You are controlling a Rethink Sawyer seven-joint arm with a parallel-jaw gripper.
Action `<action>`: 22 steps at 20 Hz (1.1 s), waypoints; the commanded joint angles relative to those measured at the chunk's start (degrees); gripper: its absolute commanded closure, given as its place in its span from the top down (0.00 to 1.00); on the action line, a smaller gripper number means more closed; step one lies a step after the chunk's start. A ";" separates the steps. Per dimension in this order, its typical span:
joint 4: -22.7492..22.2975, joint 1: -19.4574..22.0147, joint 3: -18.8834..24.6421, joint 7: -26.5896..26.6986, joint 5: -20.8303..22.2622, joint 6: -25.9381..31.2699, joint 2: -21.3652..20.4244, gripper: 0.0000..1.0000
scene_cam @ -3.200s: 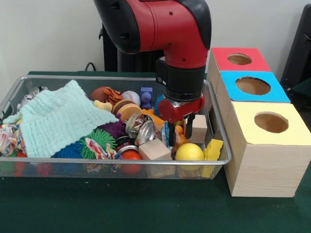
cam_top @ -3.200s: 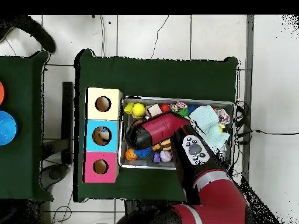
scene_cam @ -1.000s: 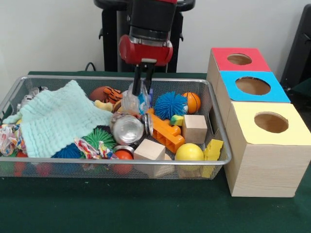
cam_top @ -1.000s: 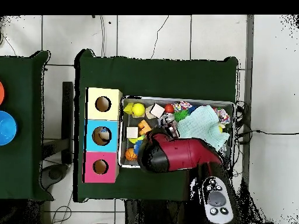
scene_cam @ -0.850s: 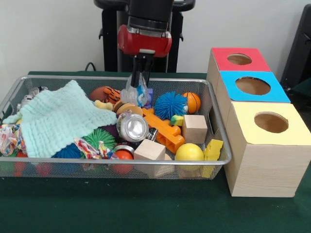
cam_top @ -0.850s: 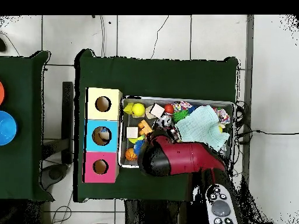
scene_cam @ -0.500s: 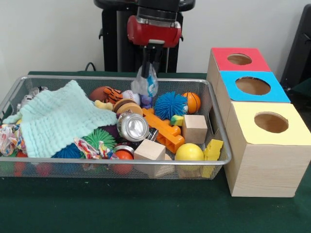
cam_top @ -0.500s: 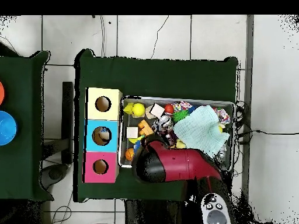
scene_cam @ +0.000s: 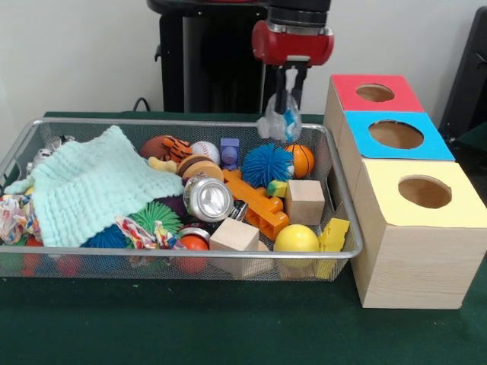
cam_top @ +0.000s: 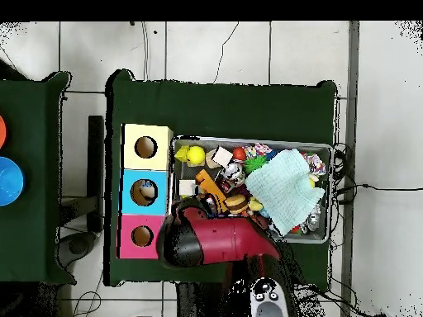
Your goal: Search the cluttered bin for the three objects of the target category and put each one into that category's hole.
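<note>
Crumpled clear plastic piece (scene_cam: 279, 122) hangs at upper centre of the front view, pinched between the closed fingers of the gripper (scene_cam: 289, 85), above the far right corner of the wire bin (scene_cam: 340, 220). Further right stand the red box (scene_cam: 374, 92), blue box (scene_cam: 396, 134) and yellow box (scene_cam: 424, 192).

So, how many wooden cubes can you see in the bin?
2: one wooden cube near the bin's right end, another at the front rim. Clutter may hide more.

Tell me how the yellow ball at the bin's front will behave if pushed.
The yellow ball looks smooth and round, so it would probably roll. The wooden cube and yellow block flank it closely and may stop it. The bin's mesh wall likely contains it.
</note>
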State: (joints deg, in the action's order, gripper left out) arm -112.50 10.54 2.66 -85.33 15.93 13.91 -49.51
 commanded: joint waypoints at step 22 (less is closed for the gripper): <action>1.44 -21.05 -9.27 -24.76 -18.96 12.92 -1.01 0.00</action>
State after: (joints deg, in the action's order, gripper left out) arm -113.01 -10.56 -4.61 -94.76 -0.40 26.32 -54.41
